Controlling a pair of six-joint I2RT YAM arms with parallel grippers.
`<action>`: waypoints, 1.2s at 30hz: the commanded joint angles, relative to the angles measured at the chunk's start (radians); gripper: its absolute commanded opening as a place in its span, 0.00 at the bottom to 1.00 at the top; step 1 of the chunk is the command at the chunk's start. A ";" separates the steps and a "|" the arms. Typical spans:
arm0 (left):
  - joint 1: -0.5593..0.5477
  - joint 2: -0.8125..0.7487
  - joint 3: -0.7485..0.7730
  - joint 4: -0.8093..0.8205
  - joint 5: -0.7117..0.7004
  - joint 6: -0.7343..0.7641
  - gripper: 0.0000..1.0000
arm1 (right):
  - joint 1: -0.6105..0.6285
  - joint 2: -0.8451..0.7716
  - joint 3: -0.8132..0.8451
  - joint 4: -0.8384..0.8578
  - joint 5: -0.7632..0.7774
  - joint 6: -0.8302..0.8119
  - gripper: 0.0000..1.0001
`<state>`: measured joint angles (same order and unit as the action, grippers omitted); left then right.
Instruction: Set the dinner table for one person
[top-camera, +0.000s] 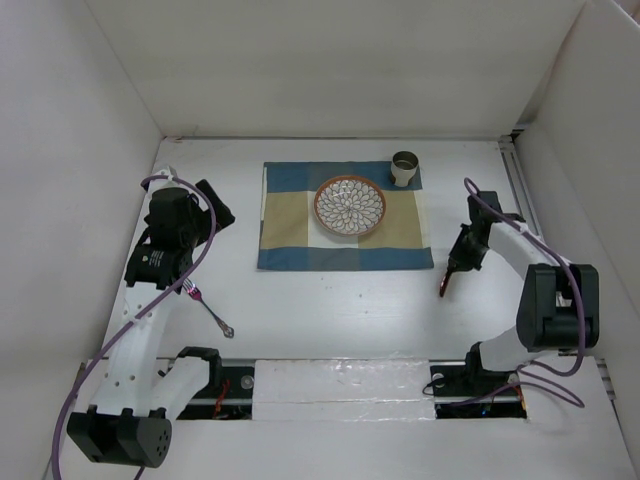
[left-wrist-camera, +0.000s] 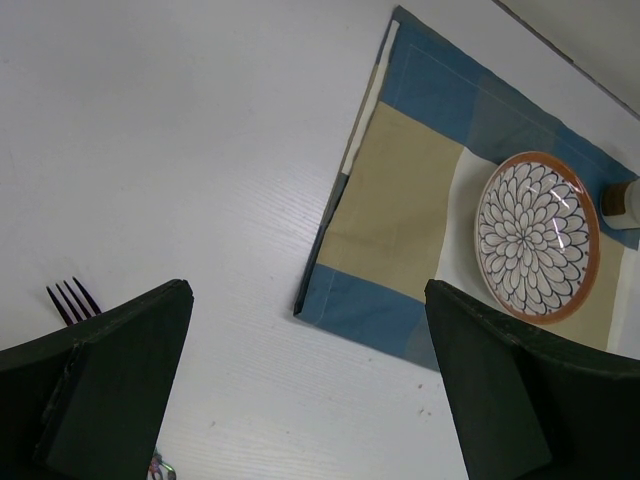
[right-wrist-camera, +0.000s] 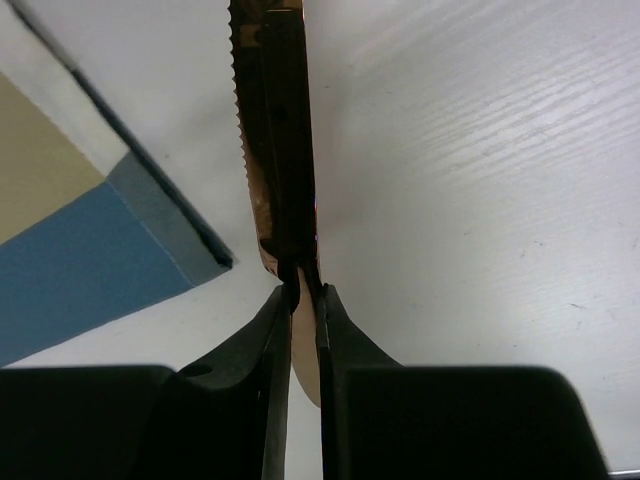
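Robot lab test cell — a boxed-in bench.
A left arm (top-camera: 145, 335) and a right arm (top-camera: 553, 305) are bolted to a rail (top-camera: 340, 388) at the near edge of a bare white table (top-camera: 330, 310), with plain white panels (top-camera: 330, 60) on three sides. Purple cables (top-camera: 487, 208) loop along the arms, and wiring shows at their bases. Some homely things here — a checked mat (top-camera: 290, 210), a plate (top-camera: 350, 206), a cup (top-camera: 405, 168) and a fork (top-camera: 210, 310) — sit on that work surface.
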<state>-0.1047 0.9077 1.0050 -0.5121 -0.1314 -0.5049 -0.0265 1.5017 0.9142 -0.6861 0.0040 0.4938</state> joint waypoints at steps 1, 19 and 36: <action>-0.001 -0.001 0.021 0.037 0.006 0.014 1.00 | 0.025 -0.028 0.066 0.046 -0.019 -0.003 0.00; -0.001 0.026 0.012 0.046 0.006 0.023 1.00 | 0.190 0.318 0.478 0.071 -0.114 -0.034 0.00; -0.001 0.036 0.012 0.046 0.015 0.023 1.00 | 0.234 0.448 0.568 0.036 -0.095 -0.044 0.00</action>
<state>-0.1047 0.9470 1.0050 -0.4965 -0.1238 -0.4946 0.2047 1.9526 1.4261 -0.6594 -0.0967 0.4488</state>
